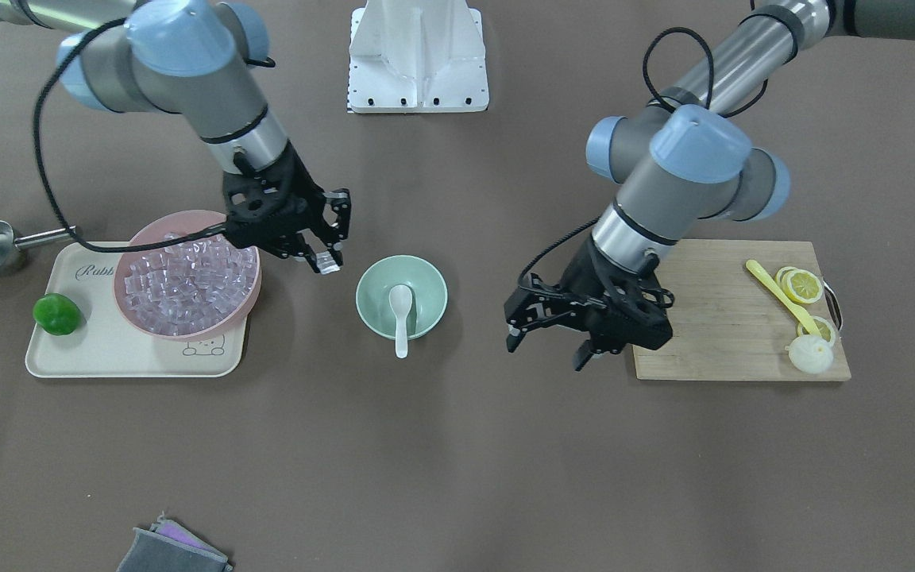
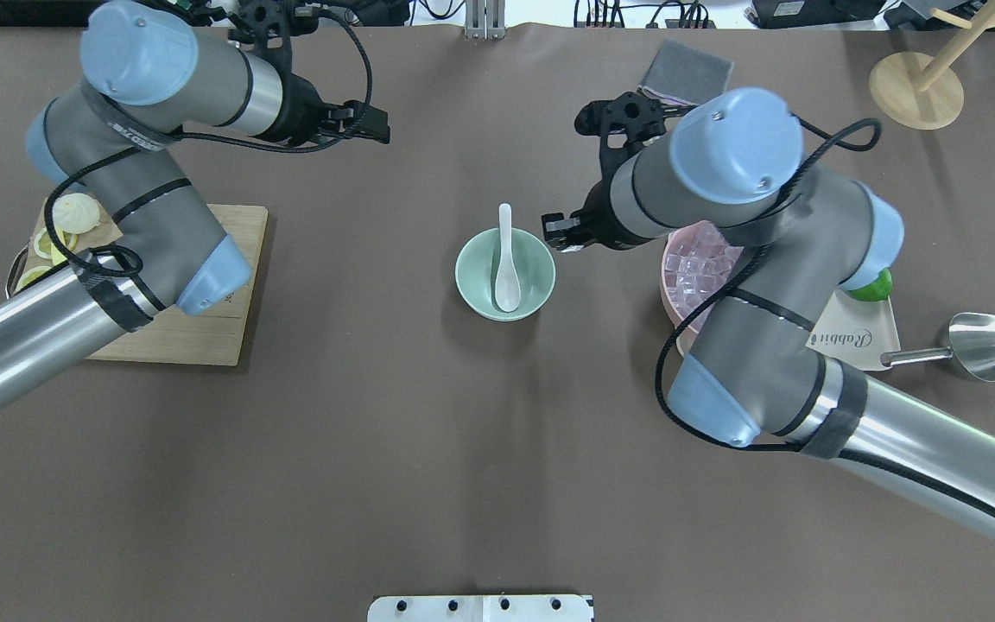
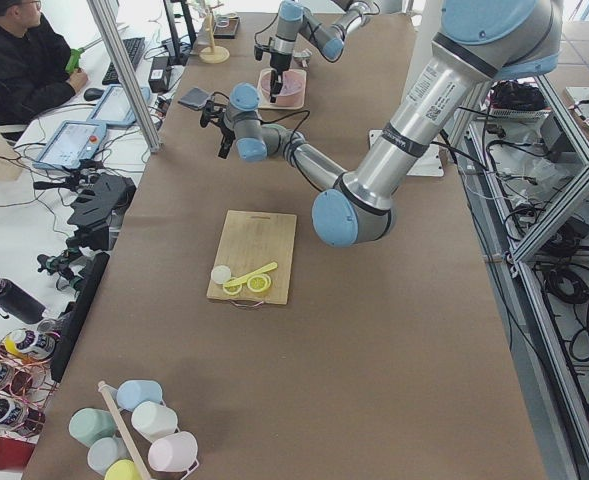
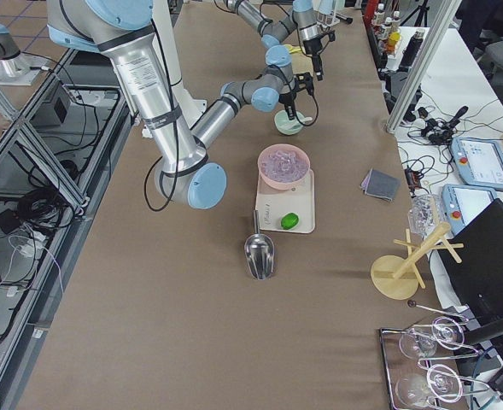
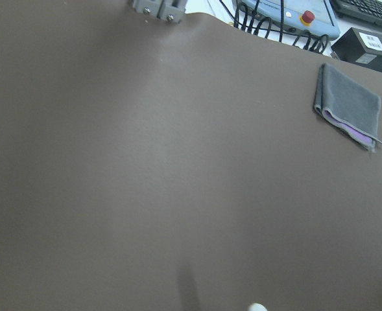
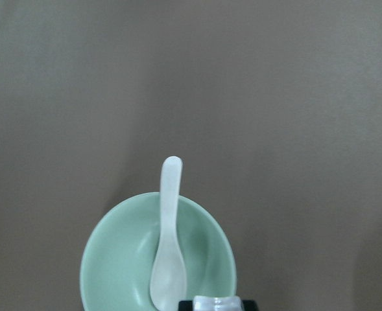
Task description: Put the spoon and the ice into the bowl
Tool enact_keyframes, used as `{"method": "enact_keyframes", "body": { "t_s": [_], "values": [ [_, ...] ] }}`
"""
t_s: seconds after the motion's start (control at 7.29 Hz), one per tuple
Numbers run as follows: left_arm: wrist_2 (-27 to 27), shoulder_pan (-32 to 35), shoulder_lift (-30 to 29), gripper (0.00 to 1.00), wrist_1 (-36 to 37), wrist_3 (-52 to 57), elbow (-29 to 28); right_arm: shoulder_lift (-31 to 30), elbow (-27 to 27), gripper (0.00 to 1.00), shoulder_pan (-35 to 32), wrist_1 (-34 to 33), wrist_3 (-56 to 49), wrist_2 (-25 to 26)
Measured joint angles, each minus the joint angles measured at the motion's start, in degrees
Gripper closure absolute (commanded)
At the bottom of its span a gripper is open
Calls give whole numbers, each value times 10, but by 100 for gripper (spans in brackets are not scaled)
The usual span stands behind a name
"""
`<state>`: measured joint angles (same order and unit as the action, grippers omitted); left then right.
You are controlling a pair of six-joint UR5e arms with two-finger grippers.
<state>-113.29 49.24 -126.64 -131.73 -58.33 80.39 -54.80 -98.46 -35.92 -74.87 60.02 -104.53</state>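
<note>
Desk: brown surface is carrying every item listed below.
Left arm: is reaching across the inner edge of the cutting board.
Right arm: is reaching across the inner rim of the pink bowl.
Cutting board: is lying on the robot's left side, carrying lemon slices and a thin yellow knife.
Tray: is lying on the robot's right side, carrying the pink bowl and a round green item.
Pink bowl: is holding a heap of clear cubes.
Bowl: is sitting upright at mid-desk, between the two arms.
Left pincer: fingers are standing apart, gripping nothing, hovering between bowl and cutting board.
Right pincer: fingers are clamping the ice, hovering between pink bowl and bowl, just beside the bowl's rim.
Spoon: scoop is resting inside the bowl; handle is leaning on the rim and projecting past it toward the operators' side.
Ice: one clear cube is sitting between the right pincer's fingertips.
</note>
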Motion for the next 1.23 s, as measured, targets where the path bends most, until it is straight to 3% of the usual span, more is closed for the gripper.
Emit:
{"method": "enact_keyframes", "body": {
  "t_s": [0.27,0.41,0.55,0.96,1.23],
  "values": [
    [-8,13,16,2,-2,27,1,43,57,96,47,10,24,76],
    [-8,15,19,2,-3,29,1,51,81,39,59,29,31,95],
    [-9,15,21,2,-4,29,2,56,96,1,65,46,39,102],
    [-9,19,25,2,-2,30,2,71,96,1,58,51,61,85],
    [-13,44,35,2,6,30,4,67,55,1,-4,-9,46,-15]
  ]
}}
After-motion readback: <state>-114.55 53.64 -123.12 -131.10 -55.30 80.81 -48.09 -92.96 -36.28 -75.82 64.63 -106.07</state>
